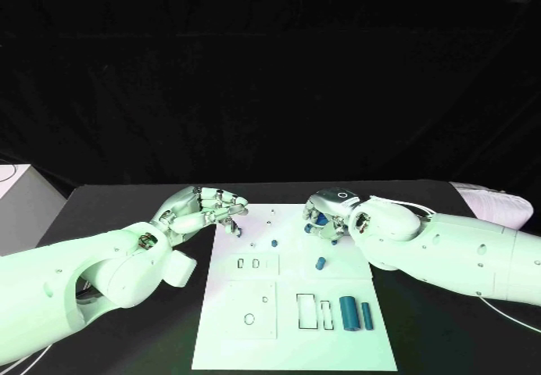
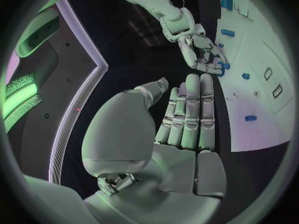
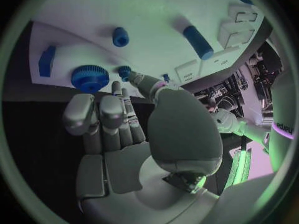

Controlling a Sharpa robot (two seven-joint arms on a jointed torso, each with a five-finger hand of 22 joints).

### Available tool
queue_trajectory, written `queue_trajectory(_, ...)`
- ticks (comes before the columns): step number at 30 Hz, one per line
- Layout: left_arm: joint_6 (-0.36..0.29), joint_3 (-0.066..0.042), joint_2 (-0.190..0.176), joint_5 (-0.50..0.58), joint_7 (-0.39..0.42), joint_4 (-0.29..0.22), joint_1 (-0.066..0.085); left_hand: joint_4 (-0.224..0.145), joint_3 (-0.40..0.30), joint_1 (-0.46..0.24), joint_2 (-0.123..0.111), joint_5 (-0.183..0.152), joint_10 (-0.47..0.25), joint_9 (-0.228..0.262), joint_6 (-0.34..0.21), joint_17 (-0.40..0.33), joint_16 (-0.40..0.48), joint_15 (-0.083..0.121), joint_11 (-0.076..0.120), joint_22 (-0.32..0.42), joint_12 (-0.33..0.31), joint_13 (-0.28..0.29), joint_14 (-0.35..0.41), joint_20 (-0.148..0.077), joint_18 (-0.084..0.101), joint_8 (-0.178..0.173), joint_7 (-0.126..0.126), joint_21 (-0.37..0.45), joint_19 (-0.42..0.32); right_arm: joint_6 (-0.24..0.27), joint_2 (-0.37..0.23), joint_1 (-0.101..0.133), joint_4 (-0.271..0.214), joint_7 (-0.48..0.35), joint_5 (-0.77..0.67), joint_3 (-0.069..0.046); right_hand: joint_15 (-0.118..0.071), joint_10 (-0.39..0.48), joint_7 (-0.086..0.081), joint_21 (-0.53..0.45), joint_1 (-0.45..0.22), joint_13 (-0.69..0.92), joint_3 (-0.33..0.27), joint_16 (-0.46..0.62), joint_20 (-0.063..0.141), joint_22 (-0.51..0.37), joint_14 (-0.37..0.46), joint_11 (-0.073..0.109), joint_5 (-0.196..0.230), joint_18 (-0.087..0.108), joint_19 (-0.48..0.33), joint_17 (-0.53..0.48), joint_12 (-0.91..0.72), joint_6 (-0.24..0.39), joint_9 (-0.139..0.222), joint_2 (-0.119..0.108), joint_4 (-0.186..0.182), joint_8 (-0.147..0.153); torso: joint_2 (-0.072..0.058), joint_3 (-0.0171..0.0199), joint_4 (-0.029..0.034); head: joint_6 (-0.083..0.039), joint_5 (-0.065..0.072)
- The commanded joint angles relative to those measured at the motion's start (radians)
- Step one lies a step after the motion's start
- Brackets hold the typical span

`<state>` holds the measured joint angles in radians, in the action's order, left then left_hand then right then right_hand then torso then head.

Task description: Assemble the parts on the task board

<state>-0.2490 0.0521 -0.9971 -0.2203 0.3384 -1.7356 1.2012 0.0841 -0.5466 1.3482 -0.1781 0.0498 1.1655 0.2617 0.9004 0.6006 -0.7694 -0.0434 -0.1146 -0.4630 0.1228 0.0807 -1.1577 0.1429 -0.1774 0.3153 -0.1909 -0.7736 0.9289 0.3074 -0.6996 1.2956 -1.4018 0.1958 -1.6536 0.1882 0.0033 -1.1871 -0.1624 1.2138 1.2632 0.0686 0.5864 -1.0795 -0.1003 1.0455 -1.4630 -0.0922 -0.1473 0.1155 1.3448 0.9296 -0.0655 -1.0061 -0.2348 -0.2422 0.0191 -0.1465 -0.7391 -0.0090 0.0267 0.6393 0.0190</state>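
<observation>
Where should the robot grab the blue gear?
Probably by its toothed rim, coming down from above. The gear lies flat on the board, so only the rim offers opposite sides to pinch. The right hand is nearest, its fingertips just short of it.

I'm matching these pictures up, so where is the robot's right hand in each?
Head view: right hand at the task board's far right part.
Left wrist view: right hand at the board's edge.
Right wrist view: right hand mid-circle, before the board.
Shared landmark: the task board.
</observation>
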Motion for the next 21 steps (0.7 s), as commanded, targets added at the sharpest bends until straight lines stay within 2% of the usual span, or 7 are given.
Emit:
queue_trajectory(1,0.023,-0.001,0.000,-0.004,0.006,-0.003,0.002,0.001,-0.006,-0.009,-0.001,0.002,-0.004,0.001,-0.005,0.001,-0.006,-0.003,-0.006,-0.001,-0.003,0.002,0.001,0.002,-0.002,0.003,-0.001,-0.003,-0.005,-0.018,0.003,-0.001,0.003,0.008,-0.016,0.000,0.007,0.004,0.001,0.013,-0.005,0.002,0.001,-0.013,-0.002,0.012,0.000,-0.003,0.000,-0.016,0.005,0.009,0.002,-0.004,-0.003,0.000,-0.011,0.002,-0.004,0.0012,0.0004,-0.001,-0.001)
queue_trajectory(9,0.026,-0.001,0.000,-0.001,0.004,-0.002,0.003,0.001,-0.007,-0.009,-0.001,0.002,-0.004,0.002,-0.005,0.001,-0.006,-0.003,-0.006,-0.001,-0.003,0.002,0.001,0.002,-0.002,0.003,-0.001,-0.003,-0.006,-0.019,0.008,-0.003,0.006,0.005,-0.013,0.000,0.004,-0.013,0.006,0.042,-0.003,0.008,0.004,-0.051,-0.001,0.055,-0.007,0.002,-0.004,-0.023,0.021,0.045,-0.003,-0.019,-0.012,0.009,-0.022,-0.008,-0.005,0.0004,0.0003,0.001,-0.002)
queue_trajectory(21,0.031,-0.001,0.000,-0.001,-0.001,-0.004,0.004,0.001,-0.009,-0.010,0.002,0.002,-0.004,0.002,-0.005,0.002,-0.008,-0.003,-0.006,-0.002,-0.004,0.002,0.002,0.003,-0.003,0.004,0.000,-0.005,-0.007,-0.026,0.015,-0.007,0.014,0.001,-0.006,0.000,0.001,-0.026,0.009,0.064,0.000,0.012,0.006,-0.077,0.001,0.086,-0.012,0.006,-0.006,-0.028,0.031,0.071,-0.004,-0.027,-0.019,0.015,-0.028,-0.016,-0.010,0.0018,-0.0003,0.002,-0.007)
